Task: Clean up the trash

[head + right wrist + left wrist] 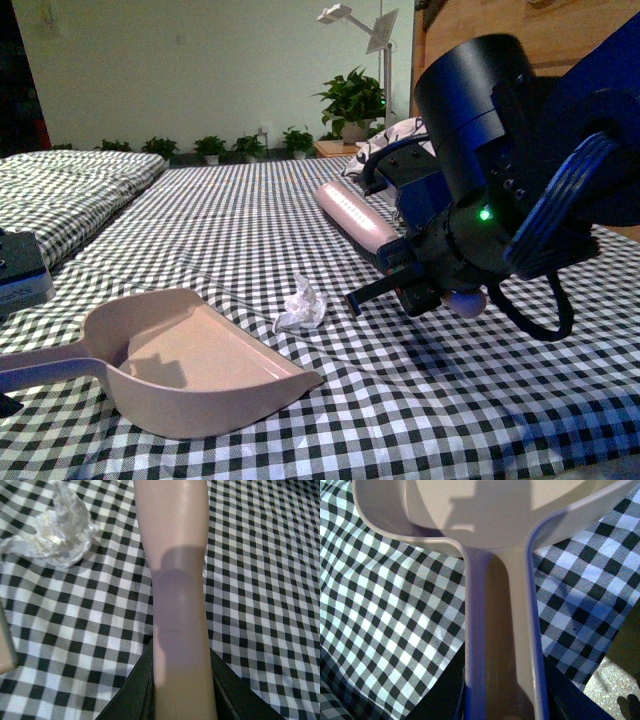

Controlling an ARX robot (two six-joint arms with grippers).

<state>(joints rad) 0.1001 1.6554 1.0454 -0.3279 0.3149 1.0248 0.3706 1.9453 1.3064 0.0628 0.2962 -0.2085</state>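
The sweeping step is in hand. The left gripper [505, 710] has its jaws clamped on the handle of the beige plastic dustpan [200, 365], which rests on the black-and-white checked bedspread [480, 420] near the bed's front-left corner, its open mouth facing the trash. The right gripper [182, 700] has its jaws closed on the stem of a pale pink, long-handled brush [357, 217], which lies angled across the bedspread toward the far side.

The trash, a small crumpled wad of white tissue paper [303, 303], sits on the bedspread just beyond the dustpan's lip, apart from it and between pan and brush. It looks light, loosely bunched, with thin ragged edges.

The next move, as I judge it, calls for bringing the brush behind the wad and pushing it over the lip while the pan stays flat. So light a wad could roll aside or catch on the rim.
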